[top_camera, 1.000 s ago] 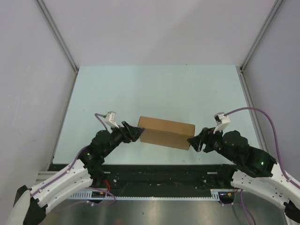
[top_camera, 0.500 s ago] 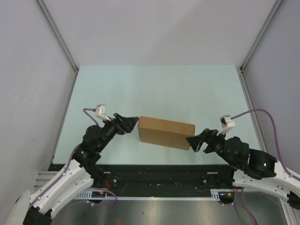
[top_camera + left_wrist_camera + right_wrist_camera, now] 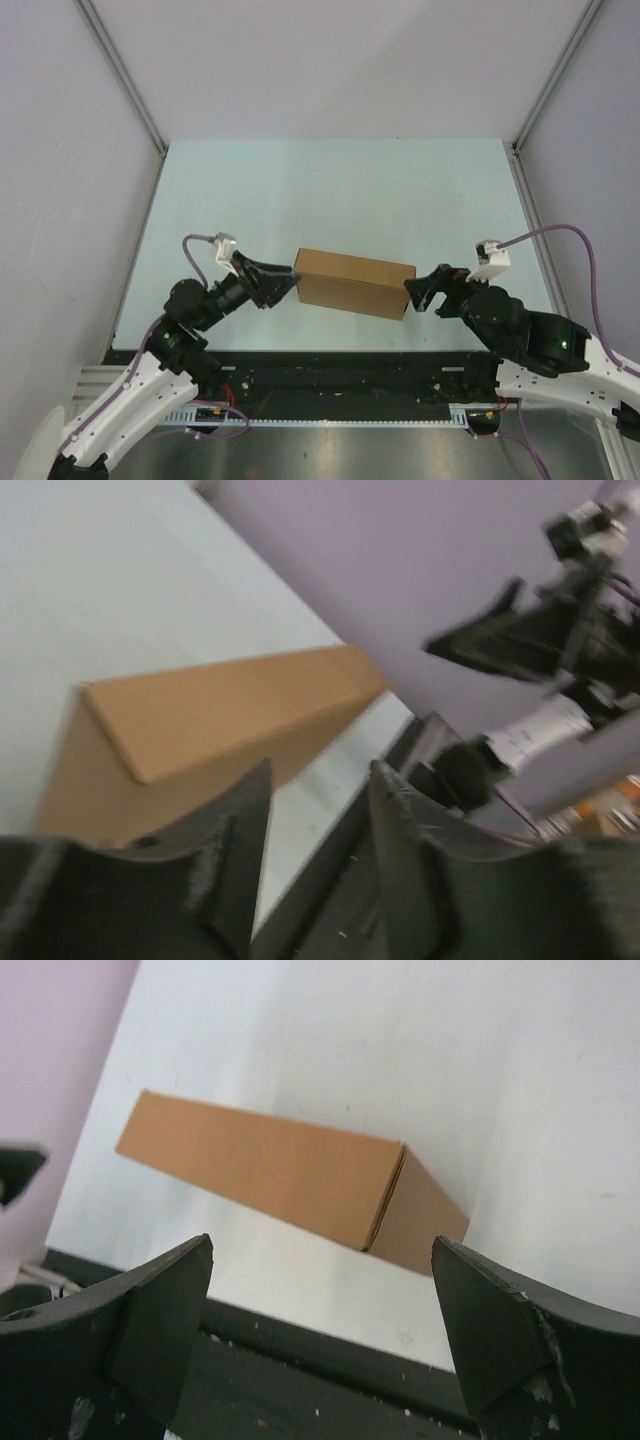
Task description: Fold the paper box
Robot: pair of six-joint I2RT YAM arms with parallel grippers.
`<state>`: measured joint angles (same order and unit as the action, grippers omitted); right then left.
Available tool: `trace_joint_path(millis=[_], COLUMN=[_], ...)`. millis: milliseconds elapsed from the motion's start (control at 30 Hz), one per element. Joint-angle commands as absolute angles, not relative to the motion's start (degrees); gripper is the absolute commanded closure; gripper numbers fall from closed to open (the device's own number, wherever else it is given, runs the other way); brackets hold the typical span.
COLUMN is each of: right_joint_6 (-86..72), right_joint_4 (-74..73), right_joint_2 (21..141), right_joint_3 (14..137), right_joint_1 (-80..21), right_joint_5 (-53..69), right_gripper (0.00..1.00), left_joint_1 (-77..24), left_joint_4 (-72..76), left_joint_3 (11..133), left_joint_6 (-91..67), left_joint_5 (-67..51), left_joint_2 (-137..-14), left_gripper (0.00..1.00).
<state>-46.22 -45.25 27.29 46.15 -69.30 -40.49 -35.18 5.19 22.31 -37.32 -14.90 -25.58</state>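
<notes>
The paper box (image 3: 355, 283) is lying on the table (image 3: 330, 190), close to the near edge and about midway between the two arms. It is looking like a closed brown block with no loose flap showing. Its long axis is running left to right, with the right end skewed slightly nearer. The left gripper (image 3: 283, 285) is pointing end-on at the box's left short face; whether the tips are touching it cannot be told. Its fingers are standing moderately apart with nothing between them, and in the left wrist view the box (image 3: 220, 715) is sitting beyond the tips, outside the gap. The right gripper (image 3: 415, 293) is facing the right short face, held higher than the box, fingers spread wide and empty. Judgement: neither arm is clearly nearer, so any next press is acting along the long axis, one end against the other.
</notes>
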Motion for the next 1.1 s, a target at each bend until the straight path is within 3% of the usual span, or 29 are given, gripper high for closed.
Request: trace_joint_path(millis=[0,33,100,200,300,433,733,1067], right_joint_6=[-43.07,-42.98,-41.75,-39.12,-36.92,-36.21,-35.07,-34.54], right_joint_4=[-39.56,-38.25,-36.49,-32.27,-29.19,-27.34,-27.95,-29.80], right_joint_2=[28.91,30.40,31.99,35.67,37.26,38.05,36.83,36.74], right_joint_3=[48.25,48.25,48.34,49.30,50.19,50.27,50.27,50.27], right_joint_1=[-68.73,-68.47,-67.07,-63.56,-60.48,-55.91,-54.14,-52.38], right_joint_5=[-48.42,-48.69,-48.34,-45.71,-41.67,-36.93,-36.74,-36.04], right_gripper=[0.04,0.04,0.05,0.04,0.05,0.05,0.04,0.02], left_joint_1=[-47.25,-52.59,-57.28,-68.86,-76.87,-77.43,-77.34,-71.90], left_joint_4=[2.37,2.03,3.33,7.45,14.46,28.27,55.01,67.92], left_joint_3=[16.89,15.74,12.32,9.06,8.70,8.18,13.35,20.30], left_joint_6=[-34.27,-36.45,-38.31,-41.57,-40.09,-37.53,-35.51,-39.63], left_joint_5=[-10.93,-3.76,-0.19,6.75,13.87,15.38,21.26,29.18], left_joint_2=[-18.21,-16.89,-13.98,-17.73,-28.36,-46.08,-81.87,-101.15], left_gripper=[0.58,0.63,0.72,0.79,0.82,0.85,0.81,0.64])
